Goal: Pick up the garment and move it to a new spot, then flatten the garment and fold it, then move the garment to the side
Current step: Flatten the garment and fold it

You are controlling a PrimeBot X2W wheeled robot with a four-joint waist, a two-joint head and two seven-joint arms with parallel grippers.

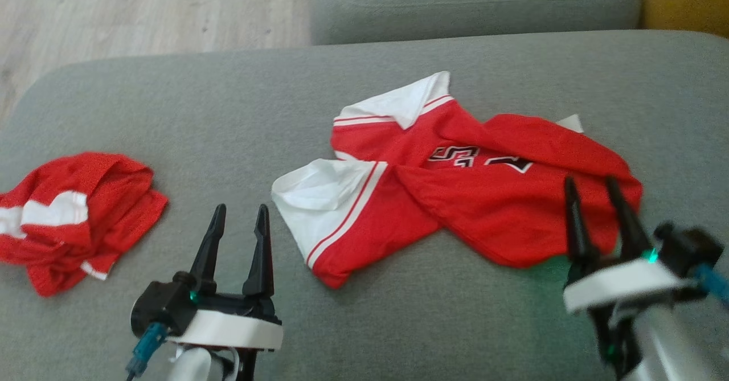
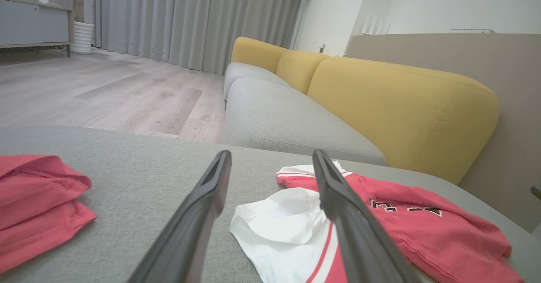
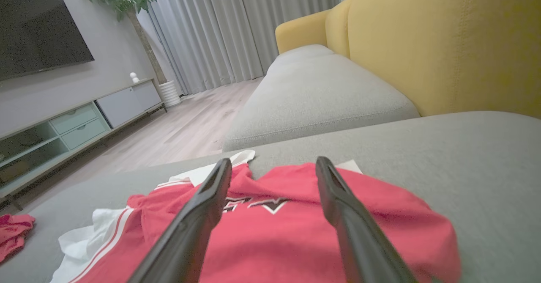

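The garment is a red jersey with white sleeves and dark lettering, lying rumpled and partly doubled over on the grey couch seat, right of centre. It also shows in the left wrist view as the garment and in the right wrist view as the garment. My left gripper stands open over bare cushion, just left of the white sleeve, holding nothing. My right gripper is open above the garment's right end, with nothing between its fingers.
A second crumpled red and white cloth lies at the seat's left end. Another grey couch section lies beyond, with yellow backrests. Wooden floor lies past the seat's far left edge.
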